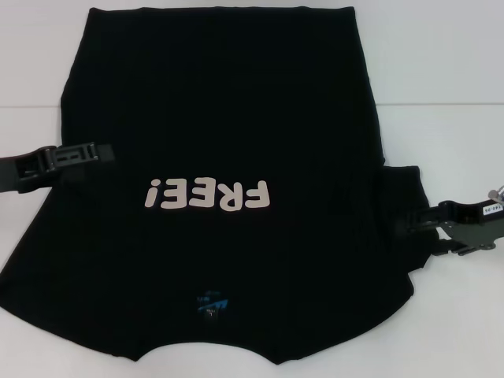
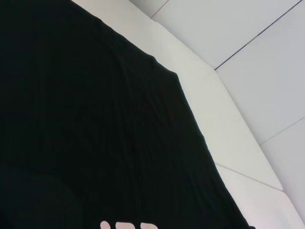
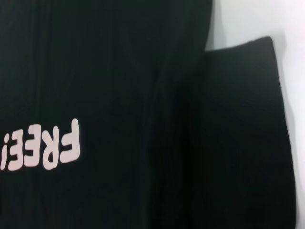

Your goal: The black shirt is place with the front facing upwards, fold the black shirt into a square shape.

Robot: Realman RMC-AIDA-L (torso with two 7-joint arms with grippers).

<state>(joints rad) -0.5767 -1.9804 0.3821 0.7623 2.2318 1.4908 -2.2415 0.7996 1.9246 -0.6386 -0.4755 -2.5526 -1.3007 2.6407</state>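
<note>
Black shirt flat on white table, left gripper and right gripper at its sides, jaws' state unclear.

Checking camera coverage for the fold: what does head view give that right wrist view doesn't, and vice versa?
Head view only: the left gripper at the shirt's left edge, the right gripper at the right sleeve, the blue neck label and the shirt's whole outline on the white table. Right wrist view only: a closer look at the right sleeve and the creases beside it. Both: the black shirt lying flat, front up, with the FREE! lettering.
</note>
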